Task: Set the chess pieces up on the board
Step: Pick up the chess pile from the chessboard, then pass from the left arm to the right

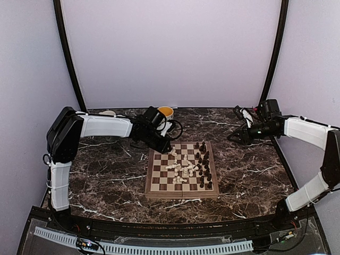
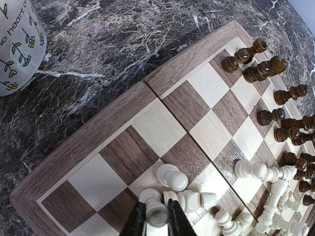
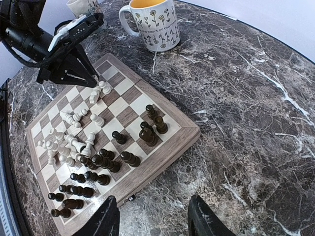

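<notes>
Fig. 1. The enclosure as I see it from overhead.
Dark, white-veined marble table point(image 1: 106, 172); plain pale lilac walls point(image 1: 170, 53); two black curved poles point(image 1: 66, 53) at the rear corners; soft, even light.

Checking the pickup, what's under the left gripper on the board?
A cream-white piece stands on the board between fingers of the left gripper, which cover its sides; contact unclear.

Robot lab test cell, by the look: marble-patterned table point(image 1: 106, 175) boxed in by plain pale panels point(image 1: 170, 53) and black poles point(image 1: 66, 53), left arm point(image 1: 103, 126) and right arm point(image 1: 305, 130) bolted at its near edge, slotted cable duct point(image 1: 143, 248) along the front.
</notes>
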Controlling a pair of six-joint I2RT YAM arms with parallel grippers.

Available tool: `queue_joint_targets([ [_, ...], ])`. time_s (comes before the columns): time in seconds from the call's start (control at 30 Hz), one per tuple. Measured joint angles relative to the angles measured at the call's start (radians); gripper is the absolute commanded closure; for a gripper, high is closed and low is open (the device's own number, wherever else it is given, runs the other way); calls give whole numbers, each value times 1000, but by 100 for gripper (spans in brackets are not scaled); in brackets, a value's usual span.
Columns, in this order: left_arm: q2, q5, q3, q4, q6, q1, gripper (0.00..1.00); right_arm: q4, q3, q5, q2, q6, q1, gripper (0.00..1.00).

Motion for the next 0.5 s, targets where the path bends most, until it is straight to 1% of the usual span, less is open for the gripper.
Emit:
queue_joint_targets([
  [0.13, -43, -6, -45, 6, -8, 0, 90, -6, 40, 24, 23, 38, 27, 52],
  [0.17, -53, -5, -51, 7, -13, 0, 90, -17, 66, 38, 36, 46, 61, 51],
  [0.2, -61, -3, -54, 8, -18, 0, 90, -21, 92, 47, 50, 52, 84, 47],
  [0.27, -77, 5, -59, 16, -34, 0, 90, -32, 159, 63, 88, 69, 139, 43],
  [0.37, -93, 19, -74, 37, -66, 0, 91, -42, 247, 64, 145, 95, 207, 45],
  [0.5, -119, 46, -121, 71, -126, 3, 93, -47, 323, 49, 222, 134, 262, 51],
])
